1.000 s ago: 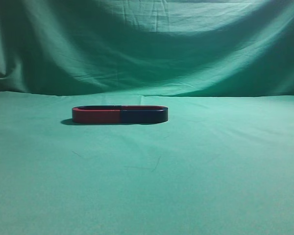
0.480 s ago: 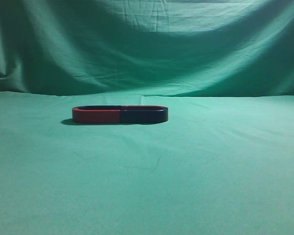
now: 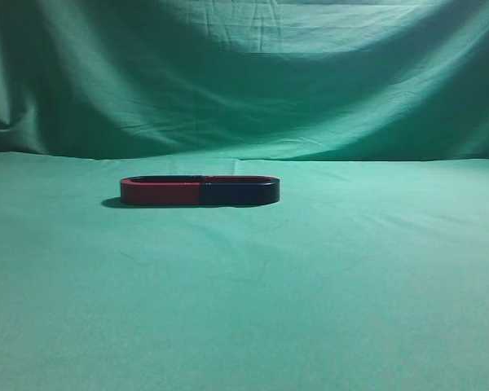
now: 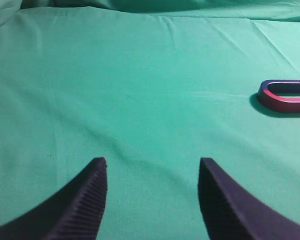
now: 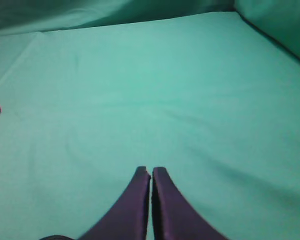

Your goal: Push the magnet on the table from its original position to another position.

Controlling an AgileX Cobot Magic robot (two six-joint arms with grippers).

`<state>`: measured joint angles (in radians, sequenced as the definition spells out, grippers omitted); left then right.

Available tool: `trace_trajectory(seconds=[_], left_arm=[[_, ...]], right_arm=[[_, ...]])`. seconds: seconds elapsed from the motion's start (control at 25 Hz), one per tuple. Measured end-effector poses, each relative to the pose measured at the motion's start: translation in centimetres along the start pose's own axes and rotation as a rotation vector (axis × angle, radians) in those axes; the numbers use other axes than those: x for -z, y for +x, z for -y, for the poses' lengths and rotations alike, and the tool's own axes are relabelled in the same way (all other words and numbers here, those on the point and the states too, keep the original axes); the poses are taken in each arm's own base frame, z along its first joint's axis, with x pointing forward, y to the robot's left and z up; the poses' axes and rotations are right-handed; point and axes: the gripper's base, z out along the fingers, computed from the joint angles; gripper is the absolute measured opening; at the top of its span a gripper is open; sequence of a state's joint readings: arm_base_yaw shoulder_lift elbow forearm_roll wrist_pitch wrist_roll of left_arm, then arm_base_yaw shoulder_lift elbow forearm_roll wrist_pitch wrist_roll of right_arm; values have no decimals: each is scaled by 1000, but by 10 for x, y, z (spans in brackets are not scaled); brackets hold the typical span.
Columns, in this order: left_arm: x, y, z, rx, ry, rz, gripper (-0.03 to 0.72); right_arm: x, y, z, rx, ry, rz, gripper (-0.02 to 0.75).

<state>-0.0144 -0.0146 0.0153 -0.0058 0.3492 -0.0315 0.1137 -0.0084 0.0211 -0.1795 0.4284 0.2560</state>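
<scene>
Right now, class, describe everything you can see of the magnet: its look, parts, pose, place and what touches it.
The magnet is a flat, elongated closed loop with rounded ends and a hollow middle, glossy like painted metal or plastic. In the exterior view its near side is red on the left and dark blue on the right, and its far side the other way round. It lies flat on the green cloth, long side across that view, casting a small shadow. Only the cloth touches it; neither gripper is near it.

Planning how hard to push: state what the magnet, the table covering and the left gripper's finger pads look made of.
Magnet: a rigid loop, half red, half dark blue, with a smooth, slightly glossy coat; probably painted metal, though plastic can't be ruled out.
Table covering: matte green woven cloth, shown by its creases and folds.
Left gripper pads: dark, finely ribbed, likely rubber or plastic.
</scene>
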Motion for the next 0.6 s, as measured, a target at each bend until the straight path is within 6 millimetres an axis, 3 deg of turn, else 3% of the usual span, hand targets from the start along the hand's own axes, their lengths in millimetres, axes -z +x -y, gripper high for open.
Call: trace_trajectory(seconds=[0.6], left_arm=[[0,0,0,0,0,0,372]], right_arm=[[0,-2,0,20,5,30,0]])
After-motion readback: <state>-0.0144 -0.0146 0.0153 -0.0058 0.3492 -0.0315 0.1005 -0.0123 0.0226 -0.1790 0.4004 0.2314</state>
